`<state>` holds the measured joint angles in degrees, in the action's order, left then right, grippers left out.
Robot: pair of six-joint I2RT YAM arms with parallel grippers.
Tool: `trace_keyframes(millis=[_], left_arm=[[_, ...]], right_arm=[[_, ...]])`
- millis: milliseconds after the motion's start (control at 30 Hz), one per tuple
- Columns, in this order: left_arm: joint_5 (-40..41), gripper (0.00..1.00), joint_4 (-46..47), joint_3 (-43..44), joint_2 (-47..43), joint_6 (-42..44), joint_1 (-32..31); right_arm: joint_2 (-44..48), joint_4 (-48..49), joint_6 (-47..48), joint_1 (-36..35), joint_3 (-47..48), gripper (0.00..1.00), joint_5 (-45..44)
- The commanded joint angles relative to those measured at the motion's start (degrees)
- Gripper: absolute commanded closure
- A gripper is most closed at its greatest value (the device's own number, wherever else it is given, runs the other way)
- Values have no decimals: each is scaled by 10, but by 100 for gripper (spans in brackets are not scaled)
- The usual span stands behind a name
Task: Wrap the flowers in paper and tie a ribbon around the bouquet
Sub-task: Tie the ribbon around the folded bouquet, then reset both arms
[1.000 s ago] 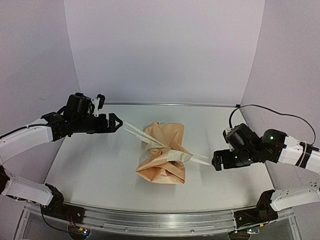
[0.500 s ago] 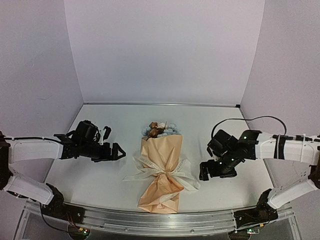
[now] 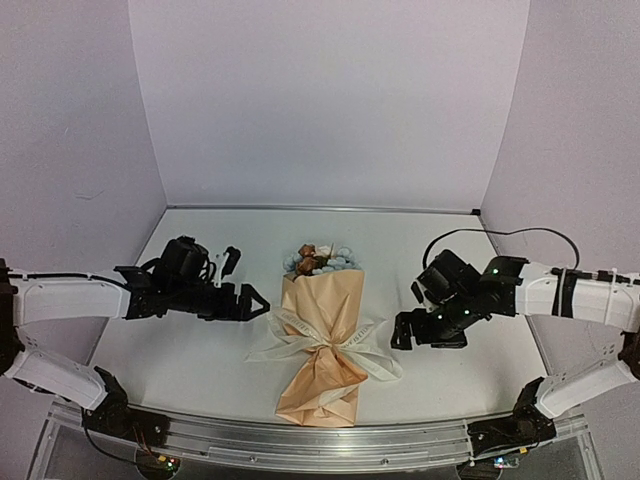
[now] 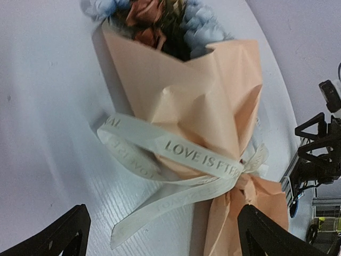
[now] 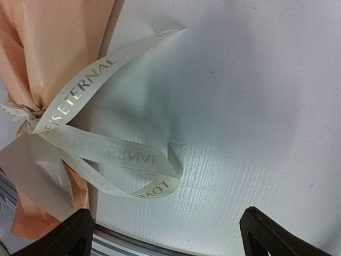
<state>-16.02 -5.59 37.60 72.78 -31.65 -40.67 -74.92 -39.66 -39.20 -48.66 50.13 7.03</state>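
Nearest to me runs the metal rail (image 3: 320, 445) with the two arm bases at its ends, and just past it the pale table (image 3: 180, 350). The bouquet (image 3: 322, 345) lies flat in the middle of that table, its narrow tail pointing toward the rail and its open mouth toward the back wall.

The peach-tan paper (image 3: 325, 300) flares out at the near end, pinches in tight, then widens again into a cone. At the pinch the cream ribbon (image 4: 198, 158) is tied round it in a bow – loops out to either side, loose tails trailing on the tabletop. The lettering on it reads LOVE IS ETERNAL.

On either side of the cinch, level with it, hang the two claws. The left gripper (image 4: 162, 232) sits just to the left of the bouquet, fingers spread wide, gripping nothing, clear of the paper. The right gripper (image 5: 168, 226) is a little further off on the other side, likewise splayed wide and empty, its fingers clear of the ribbon.

Further back, the flowers (image 3: 320, 260) poke out of the cone's mouth – pale blue and rusty-brown heads bunched together. Their stems are hidden inside the wrap.
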Motion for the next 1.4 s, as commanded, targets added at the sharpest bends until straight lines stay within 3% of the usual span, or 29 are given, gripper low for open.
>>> trace_keyframes(millis=[0, 133, 333, 500, 733, 1367], left_arm=[[76, 0, -31, 93, -45, 29, 2], [140, 0, -70, 156, -67, 47, 3], [218, 0, -125, 235, -77, 55, 3], [245, 0, -133, 242, -97, 53, 3], [281, 0, -137, 232, -108, 50, 3], [272, 0, -121, 221, -116, 49, 3]], right_arm=[[58, -59, 42, 14, 23, 2, -80], [112, -127, 55, 15, 58, 2, -200], [190, -172, 105, 16, 73, 2, -251], [238, -206, 117, 16, 73, 2, -313], [262, -225, 132, 16, 54, 2, -327], [253, -227, 144, 16, 49, 2, -307]])
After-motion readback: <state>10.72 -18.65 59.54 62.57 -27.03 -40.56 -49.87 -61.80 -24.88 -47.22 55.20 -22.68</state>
